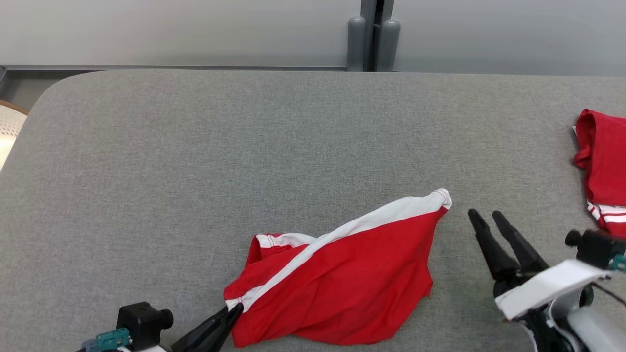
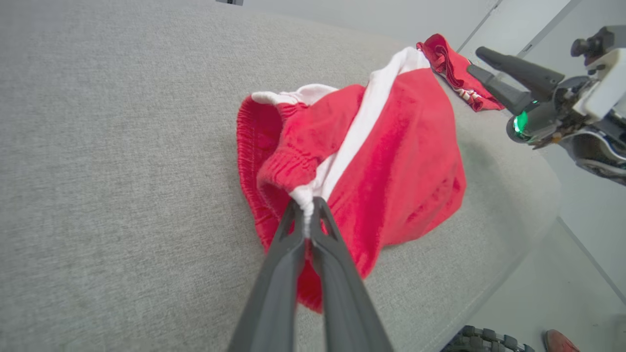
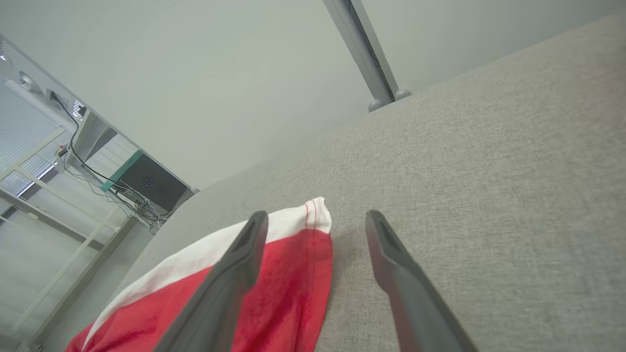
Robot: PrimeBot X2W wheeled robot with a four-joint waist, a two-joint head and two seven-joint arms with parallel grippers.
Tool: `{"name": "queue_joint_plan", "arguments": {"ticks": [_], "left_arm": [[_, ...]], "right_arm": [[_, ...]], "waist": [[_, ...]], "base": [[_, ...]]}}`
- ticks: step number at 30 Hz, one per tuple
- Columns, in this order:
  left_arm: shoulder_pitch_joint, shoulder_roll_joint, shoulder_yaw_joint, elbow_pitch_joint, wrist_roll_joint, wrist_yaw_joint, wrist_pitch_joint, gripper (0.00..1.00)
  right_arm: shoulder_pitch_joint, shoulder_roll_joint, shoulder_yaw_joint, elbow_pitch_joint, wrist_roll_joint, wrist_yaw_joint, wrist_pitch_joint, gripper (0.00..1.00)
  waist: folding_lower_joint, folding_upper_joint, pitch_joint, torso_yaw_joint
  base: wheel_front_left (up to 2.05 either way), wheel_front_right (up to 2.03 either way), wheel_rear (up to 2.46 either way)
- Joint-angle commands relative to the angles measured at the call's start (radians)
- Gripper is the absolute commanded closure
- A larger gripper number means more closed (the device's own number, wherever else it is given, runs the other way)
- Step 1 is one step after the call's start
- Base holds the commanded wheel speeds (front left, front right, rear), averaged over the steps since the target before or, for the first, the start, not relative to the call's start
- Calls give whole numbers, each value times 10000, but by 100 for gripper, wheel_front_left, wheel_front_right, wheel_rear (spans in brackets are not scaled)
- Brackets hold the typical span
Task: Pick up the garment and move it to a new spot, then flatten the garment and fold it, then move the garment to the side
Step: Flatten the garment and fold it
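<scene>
Left claw (image 2: 308,205) pinches crumpled red garment (image 1: 352,283) at its white trim (image 2: 342,146); right claw (image 1: 485,215) gapes empty

This looks like a robotics lab or test room. Bare grey partition panels (image 1: 171,29) meet at a metal post (image 1: 374,34) behind a grey fabric-covered counter (image 1: 195,146). To one side, a dark equipment box (image 3: 149,182) trails loose cables (image 3: 144,210) near window blinds (image 3: 19,122).
</scene>
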Motion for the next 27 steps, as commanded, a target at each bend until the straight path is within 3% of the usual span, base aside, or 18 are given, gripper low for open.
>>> {"name": "queue_joint_plan", "arguments": {"ticks": [1,7,13,22,25,26,27], "left_arm": [[-48,10,-7,46,61,-50,21,100],[-204,-6,-86,116,115,-103,102,100],[-318,-54,-123,170,158,-157,158,100],[-686,-165,-273,227,321,-275,334,100],[-706,-209,-287,295,378,-307,286,100],[-708,-218,-302,318,391,-314,284,100],[-723,-231,-312,341,387,-322,296,100]], "right_arm": [[-325,-333,149,-40,692,-2,434,0],[-1382,-1328,573,-151,3087,-2,2417,0],[-2317,-1623,700,368,5217,-2,4823,0],[-3788,-1466,869,2005,6031,-2,6762,2],[-3978,-1314,883,2253,6413,-2,7330,22],[-4047,-1283,857,2297,6502,-2,7465,33],[-4106,-1249,834,2315,6578,-2,7580,51]], "waist": [[0,0,67,72],[0,0,214,212],[0,0,425,383],[0,0,952,836],[0,0,1040,901],[0,0,1060,910],[0,0,1073,918]], "base": [[0,0,0],[0,0,0],[0,0,0],[0,0,0],[0,0,0],[0,0,0],[0,0,0]]}}
